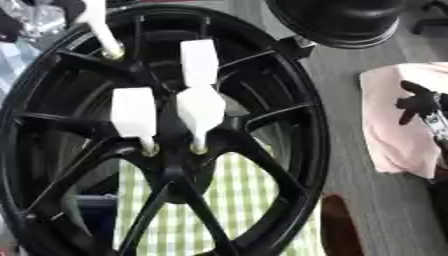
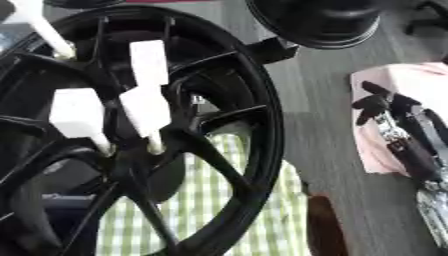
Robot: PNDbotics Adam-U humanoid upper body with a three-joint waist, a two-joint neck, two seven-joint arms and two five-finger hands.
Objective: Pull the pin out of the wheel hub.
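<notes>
Wheel hub (image 1: pixel 166 165): black spoked rim, fills the left and centre of the frame, standing over a green checked cloth (image 1: pixel 245 200).
Pins (image 1: pixel 134 112): four white pegs with blocky heads, three seated near the hub centre, one at upper left out of the hub, held by the left hand; long axes run roughly top to bottom, tips down.
Right hand (image 2: pixel 385 107): mid right of the frame, over a pink cloth (image 2: pixel 411 80); fingers spread open, holding nothing.
Key relation: pins lie well apart, to the left of the right hand's fingers.
Left hand: partly visible at the top left corner, holding the upper-left pin.
</notes>
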